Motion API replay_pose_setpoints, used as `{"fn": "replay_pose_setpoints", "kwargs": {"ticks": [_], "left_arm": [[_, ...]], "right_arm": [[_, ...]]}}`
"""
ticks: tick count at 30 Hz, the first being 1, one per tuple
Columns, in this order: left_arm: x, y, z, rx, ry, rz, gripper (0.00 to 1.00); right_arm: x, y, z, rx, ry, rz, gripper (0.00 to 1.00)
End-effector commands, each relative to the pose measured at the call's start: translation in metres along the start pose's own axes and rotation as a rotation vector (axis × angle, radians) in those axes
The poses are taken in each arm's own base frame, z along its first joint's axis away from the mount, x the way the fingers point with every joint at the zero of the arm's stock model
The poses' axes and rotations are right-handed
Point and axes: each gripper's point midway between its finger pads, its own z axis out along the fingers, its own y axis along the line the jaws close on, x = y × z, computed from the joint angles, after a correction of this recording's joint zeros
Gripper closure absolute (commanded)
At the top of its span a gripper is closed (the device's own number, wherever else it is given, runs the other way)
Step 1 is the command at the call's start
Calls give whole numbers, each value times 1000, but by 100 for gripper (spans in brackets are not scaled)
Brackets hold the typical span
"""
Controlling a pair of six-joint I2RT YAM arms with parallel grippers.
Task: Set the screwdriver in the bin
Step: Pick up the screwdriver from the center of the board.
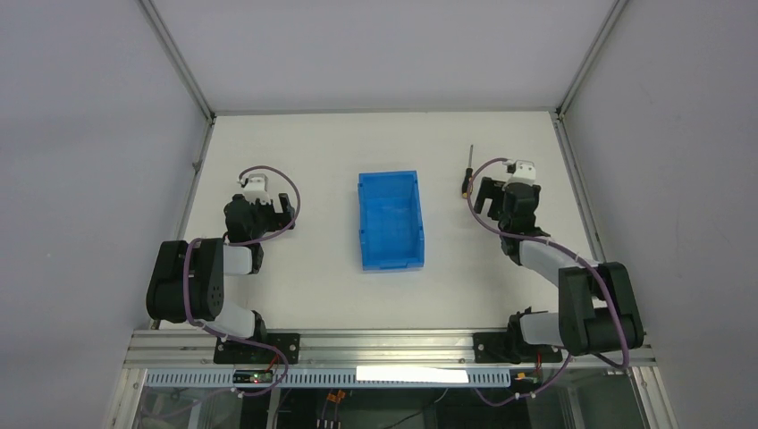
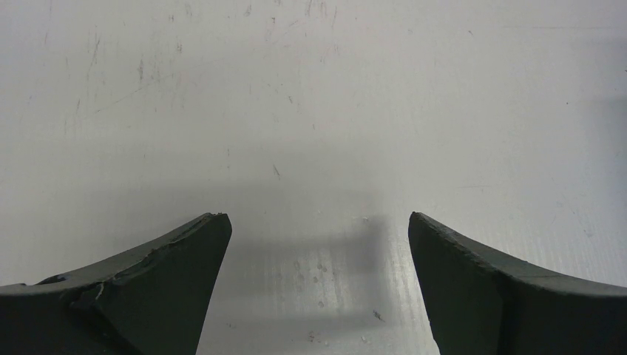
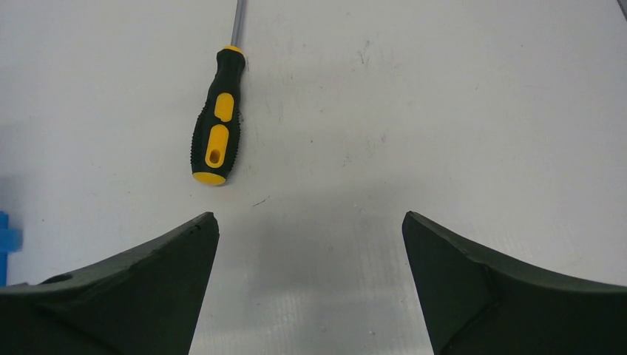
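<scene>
The screwdriver [image 1: 467, 174] [image 3: 217, 133] is seen lying flat on the table [image 1: 313, 152], R of the bin [image 1: 390, 223] and well apart from it. It lies approx. level w/ the bin's far end, shaft pointed the same way as the bin's long sides and handle toward the bin's near end. The R gripper [image 1: 508, 189] [image 3: 310, 222] is held further R of the bin, just beyond the screwdriver and not touching it, jaws spread wide over bare table. The L gripper [image 1: 259, 204] [image 2: 318, 218] is kept well L of the bin, jaws likewise apart.
</scene>
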Motion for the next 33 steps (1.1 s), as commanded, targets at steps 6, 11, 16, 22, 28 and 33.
{"fn": "replay_pose_setpoints", "kwargs": {"ticks": [6, 11, 16, 22, 28, 33], "left_arm": [[-16, -3, 5, 8, -46, 25, 1], [-15, -3, 5, 8, -43, 25, 1], [-15, -3, 5, 8, -43, 25, 1], [-15, -3, 5, 8, -42, 25, 1], [-15, -3, 5, 9, -42, 25, 1], [-15, -3, 5, 9, -42, 25, 1]], "right_arm": [[-79, -1, -34, 35, -81, 11, 1], [-125, 2, -59, 24, -106, -4, 1], [-173, 6, -83, 20, -101, -13, 1], [-221, 9, -108, 12, -141, -1, 1], [-260, 17, -132, -26, -169, 4, 1], [-281, 17, -147, -23, -179, -5, 1]]}}
